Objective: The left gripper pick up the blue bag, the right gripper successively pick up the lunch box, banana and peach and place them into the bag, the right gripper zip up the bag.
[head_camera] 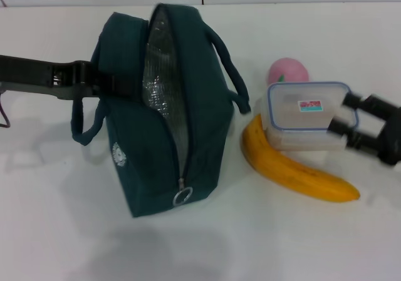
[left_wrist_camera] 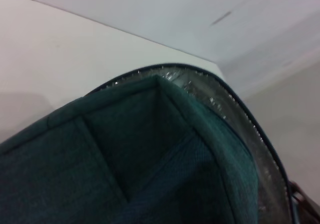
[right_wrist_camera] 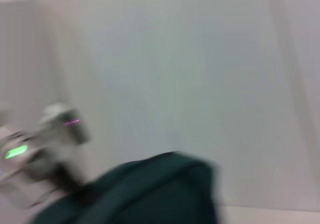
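Dark teal fabric bag [head_camera: 160, 137], unzipped, is held clamped by left gripper [head_camera: 103, 84]; clear blue-rimmed lunch box [head_camera: 308, 115] is not held by right gripper [head_camera: 348, 115] above yellow banana [head_camera: 288, 168].

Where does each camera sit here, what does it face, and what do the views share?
Head view: high on the robot, looking down at the table; bag, lunch box, banana, peach, left gripper and right gripper show.
Left wrist view: pressed close against the bag; none of the robot's own body shows.
Right wrist view: faces the wall; the other arm shows blurred.
Shared: all three see the bag.
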Available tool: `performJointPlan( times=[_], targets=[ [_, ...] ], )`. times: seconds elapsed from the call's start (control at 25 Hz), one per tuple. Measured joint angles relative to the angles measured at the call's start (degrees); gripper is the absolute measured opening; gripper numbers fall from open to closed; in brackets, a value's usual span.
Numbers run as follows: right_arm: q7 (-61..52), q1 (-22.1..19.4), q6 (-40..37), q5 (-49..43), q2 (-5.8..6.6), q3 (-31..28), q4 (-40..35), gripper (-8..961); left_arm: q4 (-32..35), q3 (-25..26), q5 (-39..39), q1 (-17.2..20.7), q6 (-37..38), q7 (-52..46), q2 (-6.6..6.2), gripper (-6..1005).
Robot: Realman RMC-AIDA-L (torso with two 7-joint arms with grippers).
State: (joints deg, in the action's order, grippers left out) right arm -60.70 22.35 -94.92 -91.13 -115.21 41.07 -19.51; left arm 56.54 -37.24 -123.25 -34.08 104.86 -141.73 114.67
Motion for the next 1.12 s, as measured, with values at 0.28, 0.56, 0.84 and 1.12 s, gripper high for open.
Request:
performJointPlan(
  times=[0.28,0.56,0.84,1.12],
  targets=[
    [-16.44,-0.03,12.7,0.08,0.18,-11.27,2.92,664,0.05,-0.32,1.82,0.15,2.1,-2.97,-0.66,37],
    [-28.11,0.42,18.8,-0.05,0.26,-11.7,3.64,659,0.06,-1.86,1.84,-0.09,2.32,-3.78,-0.54,37],
    [-32.73,2.87,21.08,-0.74,0.79,-10.12,7.12,653,0.06,-1.99,1.88,-0.51,2.36,-3.86,-0.74,37],
    [-36.73,4.51,22.94,-0.79,0.28,-6.06,9.0,648,0.06,-1.98,1.88,-1.03,2.37,-3.89,-0.77,38]
  ],
)
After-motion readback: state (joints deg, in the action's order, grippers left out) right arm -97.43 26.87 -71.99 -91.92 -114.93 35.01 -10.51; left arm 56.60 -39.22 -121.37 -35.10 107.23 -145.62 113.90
